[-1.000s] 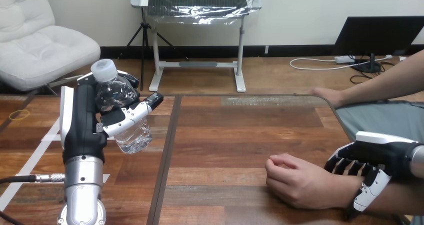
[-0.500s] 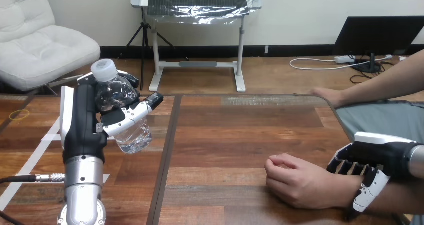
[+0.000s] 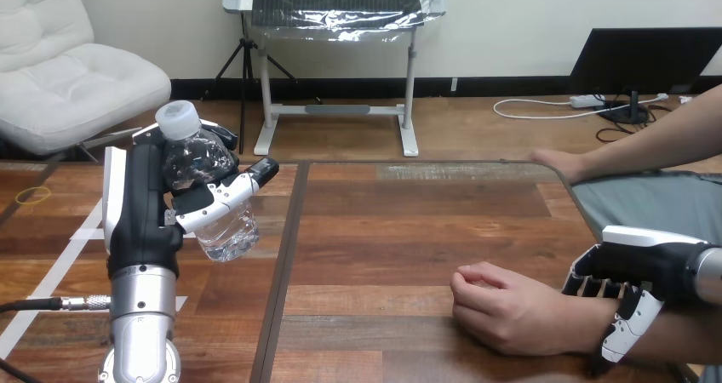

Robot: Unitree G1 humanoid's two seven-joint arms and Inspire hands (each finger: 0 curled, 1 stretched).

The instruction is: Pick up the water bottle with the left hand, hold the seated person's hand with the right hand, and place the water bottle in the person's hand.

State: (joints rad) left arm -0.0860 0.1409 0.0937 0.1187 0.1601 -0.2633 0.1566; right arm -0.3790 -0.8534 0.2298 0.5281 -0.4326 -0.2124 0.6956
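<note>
A clear water bottle (image 3: 214,221) with a white cap stands nearly upright in my left hand (image 3: 140,208), raised above the table's left side; my fingers and thumb are curled round its body. The person's hand (image 3: 502,311) rests on the table at the lower right as a loose fist, knuckles towards me. My right hand (image 3: 656,262) sits on the person's wrist just behind that fist. Its fingers curl over the top of the wrist and its thumb comes down the near side.
The wooden table (image 3: 409,221) has a dark seam running down its middle. The person's other hand (image 3: 555,163) lies on the far right edge of the table. Pale tape lines mark the table's left part.
My right hand's fingers have closed further round the person's wrist. The left hand, the bottle and the person's fist have stayed where they were.
</note>
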